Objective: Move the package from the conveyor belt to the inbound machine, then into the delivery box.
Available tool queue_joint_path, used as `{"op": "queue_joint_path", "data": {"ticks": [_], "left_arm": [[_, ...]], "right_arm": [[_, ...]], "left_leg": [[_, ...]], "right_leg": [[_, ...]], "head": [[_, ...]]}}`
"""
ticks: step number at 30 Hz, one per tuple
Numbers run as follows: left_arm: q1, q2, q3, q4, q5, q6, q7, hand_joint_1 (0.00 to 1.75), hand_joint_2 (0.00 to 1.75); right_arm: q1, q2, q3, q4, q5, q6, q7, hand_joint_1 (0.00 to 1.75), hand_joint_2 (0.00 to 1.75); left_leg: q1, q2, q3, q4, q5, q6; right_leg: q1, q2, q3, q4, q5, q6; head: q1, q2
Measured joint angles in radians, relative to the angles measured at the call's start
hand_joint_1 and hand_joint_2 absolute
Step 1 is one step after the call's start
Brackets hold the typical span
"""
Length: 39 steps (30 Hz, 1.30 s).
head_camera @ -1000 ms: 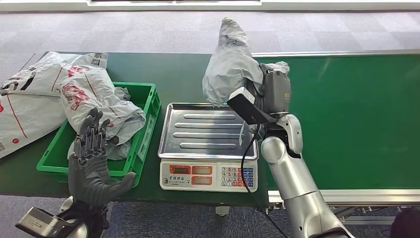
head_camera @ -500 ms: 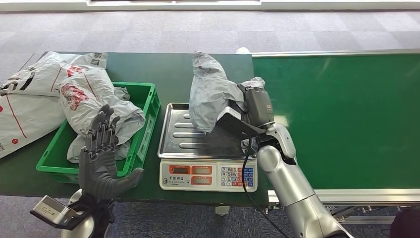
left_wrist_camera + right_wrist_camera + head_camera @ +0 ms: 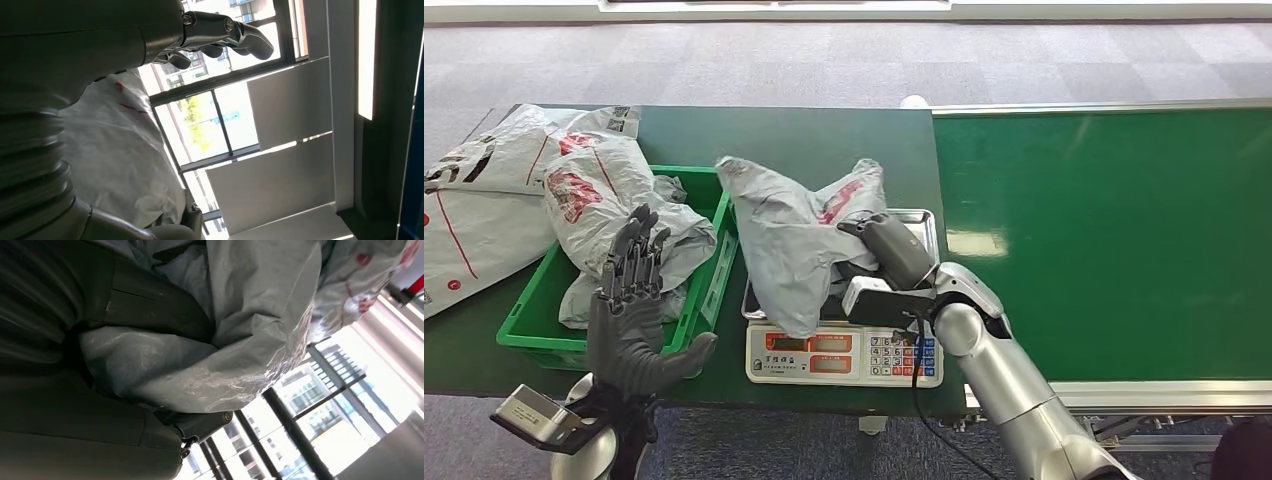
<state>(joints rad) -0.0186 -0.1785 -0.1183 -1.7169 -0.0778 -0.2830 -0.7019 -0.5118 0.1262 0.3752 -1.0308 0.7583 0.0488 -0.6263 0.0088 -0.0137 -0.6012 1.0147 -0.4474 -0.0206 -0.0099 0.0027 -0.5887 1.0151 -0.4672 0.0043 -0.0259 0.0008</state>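
Crumpled grey package [image 3: 794,240] – red-printed – draped over the scale's tray [image 3: 924,225]

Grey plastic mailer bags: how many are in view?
3: one held by the right hand over the silver scale tray, one in the green crate, one left of it on the table. More may be hidden.

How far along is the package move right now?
Done: the grey package is off the green conveyor belt. In hand: the right hand grips it over the scale's tray, draped across it. Left: release it there, then move it into the green box, which already holds other bags. The left hand is raised, fingers spread, holding nothing.
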Motion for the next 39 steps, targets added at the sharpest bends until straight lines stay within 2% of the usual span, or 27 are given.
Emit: {"op": "queue_joint_path", "data": {"ticks": [9, 14, 15, 18, 19, 28, 36, 39], "left_arm": [[0.002, 0.010, 0.000, -0.004, -0.003, 0.025, 0.000, 0.00, 1.75], [0.002, 0.015, 0.000, -0.009, -0.003, 0.032, 0.000, 0.00, 1.75], [0.002, 0.015, 0.000, -0.009, -0.003, 0.034, 0.000, 0.00, 1.75], [0.002, 0.017, 0.000, -0.010, -0.003, 0.038, 0.000, 0.00, 1.75], [0.002, 0.018, 0.000, -0.011, -0.003, 0.040, 0.000, 0.00, 1.75], [0.037, 0.023, 0.000, -0.046, -0.006, 0.072, -0.001, 0.00, 1.75], [0.061, 0.026, 0.001, -0.066, -0.009, 0.071, -0.001, 0.00, 1.75], [0.066, 0.027, 0.001, -0.068, -0.009, 0.064, -0.001, 0.00, 1.75]], "right_arm": [[-0.018, -0.001, 0.084, 0.006, -0.012, 0.052, -0.036, 1.75, 1.75], [-0.037, -0.010, 0.162, 0.011, -0.067, 0.079, -0.068, 1.75, 1.75], [-0.041, -0.012, 0.180, 0.013, -0.069, 0.079, -0.069, 1.31, 1.75], [-0.050, -0.015, 0.212, 0.019, -0.068, 0.076, -0.066, 0.00, 0.44], [-0.053, -0.015, 0.219, 0.022, -0.063, 0.070, -0.058, 0.00, 0.00], [-0.100, -0.016, 0.229, 0.056, 0.017, -0.095, 0.055, 0.00, 0.00], [-0.109, -0.018, 0.201, 0.003, 0.020, -0.110, 0.073, 0.00, 0.00], [-0.099, -0.024, 0.184, -0.052, 0.040, -0.087, 0.101, 0.00, 0.00]], "left_leg": [[0.000, 0.000, 0.000, 0.000, 0.000, 0.000], [0.000, 0.000, 0.000, 0.000, 0.000, 0.000], [0.000, 0.000, 0.000, 0.000, 0.000, 0.000], [0.000, 0.000, 0.000, 0.000, 0.000, 0.000], [0.000, 0.000, 0.000, 0.000, 0.000, 0.000], [0.000, 0.000, 0.000, 0.000, 0.000, 0.000], [0.000, 0.000, 0.000, 0.000, 0.000, 0.000], [0.000, 0.000, 0.000, 0.000, 0.000, 0.000]], "right_leg": [[0.000, 0.000, 0.001, 0.000, 0.000, 0.000], [0.000, 0.000, 0.000, 0.000, 0.000, 0.000], [0.000, 0.000, 0.000, 0.000, 0.000, 0.000], [0.000, 0.000, 0.000, 0.000, 0.000, 0.000], [0.000, 0.000, 0.000, 0.000, 0.000, 0.000], [0.000, 0.000, 0.001, 0.000, 0.000, 0.000], [0.000, 0.000, 0.000, 0.000, 0.000, 0.000], [0.000, 0.000, 0.000, 0.000, 0.000, 0.000]], "head": [[0.000, 0.000], [0.000, 0.000], [0.000, 0.000], [0.000, 0.000], [0.000, 0.000], [0.000, 0.000], [0.000, 0.000], [0.000, 0.000]]}}
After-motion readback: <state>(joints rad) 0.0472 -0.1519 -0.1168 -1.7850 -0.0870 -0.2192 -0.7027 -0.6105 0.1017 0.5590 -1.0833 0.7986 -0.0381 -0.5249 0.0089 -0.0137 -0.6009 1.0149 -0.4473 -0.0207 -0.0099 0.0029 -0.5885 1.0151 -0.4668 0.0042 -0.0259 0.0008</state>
